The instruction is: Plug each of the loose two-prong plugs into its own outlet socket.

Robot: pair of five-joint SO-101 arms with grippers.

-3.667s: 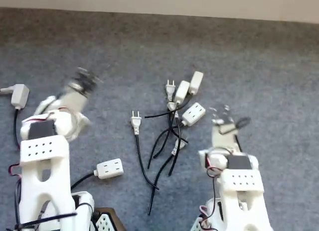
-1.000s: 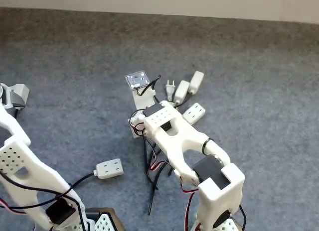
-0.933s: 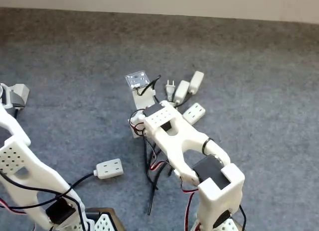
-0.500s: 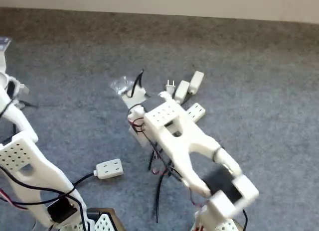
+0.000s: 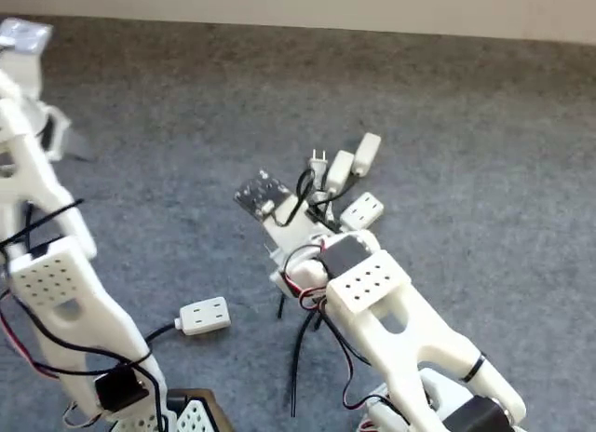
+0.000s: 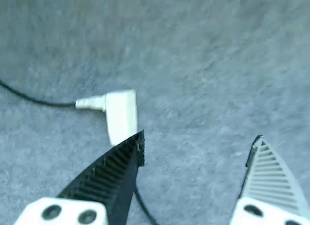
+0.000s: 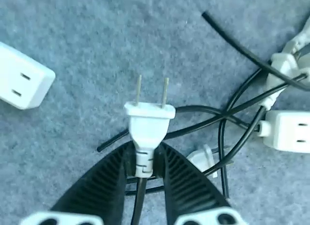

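While low over carpet, right gripper tight around plug, left gripper agape.

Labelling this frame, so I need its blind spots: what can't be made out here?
High view: the right arm covers the plug in the right gripper.
Left wrist view: white cord end, partly behind a black finger of the left gripper; plug or socket unclear.

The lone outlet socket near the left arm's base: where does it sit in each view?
High view: the lone outlet socket lies on the carpet near the left arm.
Right wrist view: it sits beside the two-prong plug, on the side away from the cord tangle.
Left wrist view: a different white block lies there.
Shared landmark: the second socket in the cord tangle.
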